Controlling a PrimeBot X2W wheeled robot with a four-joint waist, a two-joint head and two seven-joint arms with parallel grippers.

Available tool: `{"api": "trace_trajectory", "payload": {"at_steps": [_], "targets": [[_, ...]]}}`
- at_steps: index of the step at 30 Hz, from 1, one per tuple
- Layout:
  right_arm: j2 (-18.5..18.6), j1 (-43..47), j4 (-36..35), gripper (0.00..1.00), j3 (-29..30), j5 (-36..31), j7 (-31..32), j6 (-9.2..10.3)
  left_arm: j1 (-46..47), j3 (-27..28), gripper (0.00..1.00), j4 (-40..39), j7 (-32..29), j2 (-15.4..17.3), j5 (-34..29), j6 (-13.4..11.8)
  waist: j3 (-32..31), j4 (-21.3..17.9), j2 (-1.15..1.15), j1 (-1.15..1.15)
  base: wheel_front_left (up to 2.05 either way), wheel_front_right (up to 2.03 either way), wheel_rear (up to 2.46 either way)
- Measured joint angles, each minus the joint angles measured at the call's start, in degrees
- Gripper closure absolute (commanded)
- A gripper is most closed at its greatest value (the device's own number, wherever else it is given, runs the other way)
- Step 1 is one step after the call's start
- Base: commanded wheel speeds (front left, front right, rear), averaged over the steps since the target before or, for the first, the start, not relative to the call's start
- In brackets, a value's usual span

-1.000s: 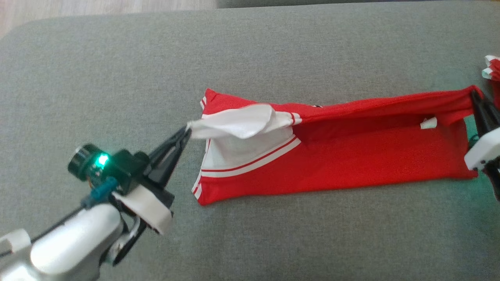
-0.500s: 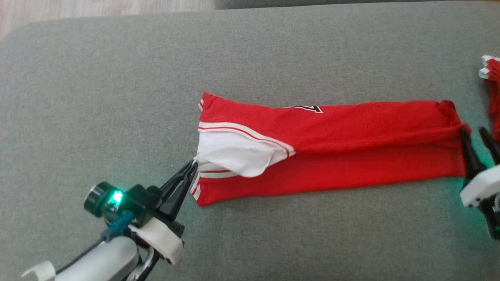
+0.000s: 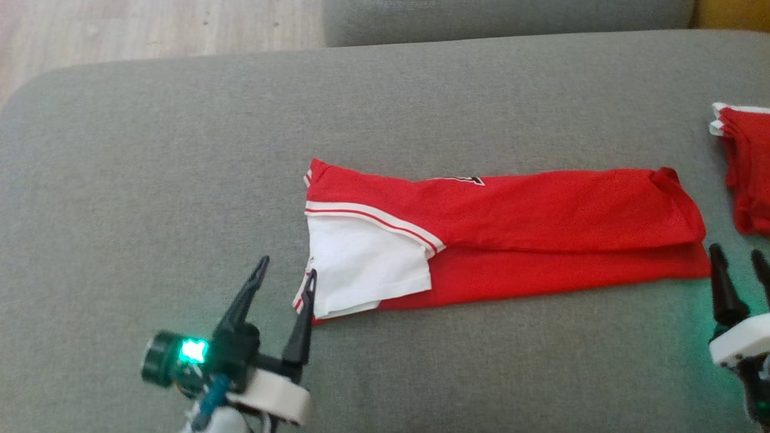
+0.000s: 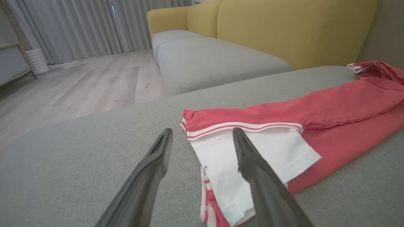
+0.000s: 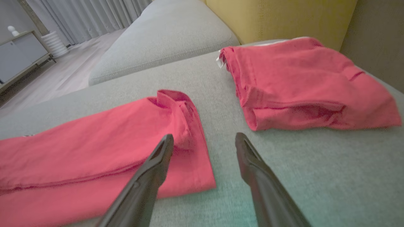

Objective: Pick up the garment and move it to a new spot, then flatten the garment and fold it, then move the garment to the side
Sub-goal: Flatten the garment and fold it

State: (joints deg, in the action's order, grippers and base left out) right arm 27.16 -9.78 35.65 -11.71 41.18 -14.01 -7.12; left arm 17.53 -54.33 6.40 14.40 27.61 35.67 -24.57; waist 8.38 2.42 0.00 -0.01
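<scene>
Both claws have let go. Half a second back the left claw (image 3: 288, 266) pinched the white sleeve end. Now it's spread wide and empty, at the garment (image 3: 541, 210)'s 8 o'clock corner. Right claw (image 3: 736, 249) is the same: open, holding nothing, just off the 4 o'clock corner. The garment lies mid grey sofa cushion (image 3: 421, 90), long axis 9 to 3, far half laid over near half. Lengthwise fold looks done. Probably a cross fold next, then a move aside, maybe toward the folded red pile (image 3: 749, 180) at 2 o'clock.
</scene>
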Motion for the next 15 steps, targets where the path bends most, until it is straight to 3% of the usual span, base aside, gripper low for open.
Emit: {"api": "trace_trajectory", "payload": {"at_steps": [7,15], "targets": [[-1.81,-0.16,-1.04,0.0,6.55,-1.69,3.52,0.0,-9.62,6.86,0.0,-3.9,0.05,-5.65,-11.13,-3.16,-1.07,3.25,0.0,0.0,0.0,0.0,0.0],[-3.22,-4.01,10.77,0.0,13.92,-7.24,8.75,0.0,-14.04,11.88,0.0,-7.2,0.07,-10.5,-20.45,-1.97,-1.14,8.21,0.0,0.0,0.0,0.0,0.0]]}}
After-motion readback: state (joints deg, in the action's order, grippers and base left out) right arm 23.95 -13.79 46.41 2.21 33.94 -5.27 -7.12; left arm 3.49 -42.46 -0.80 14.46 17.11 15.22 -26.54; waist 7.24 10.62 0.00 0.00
